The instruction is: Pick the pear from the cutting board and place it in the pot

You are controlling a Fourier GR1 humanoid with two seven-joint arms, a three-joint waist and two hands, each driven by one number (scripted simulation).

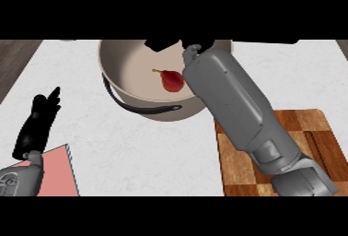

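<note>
one pear (pixel 172 80) in pot (pixel 125 60), right hand (pixel 178 44) above

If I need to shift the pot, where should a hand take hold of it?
Judging from this view, take the pot by its black handle, which arcs along the near outer wall. Come from the near left with the left hand, resting open at the view's left; the right forearm crosses the right rim.
</note>
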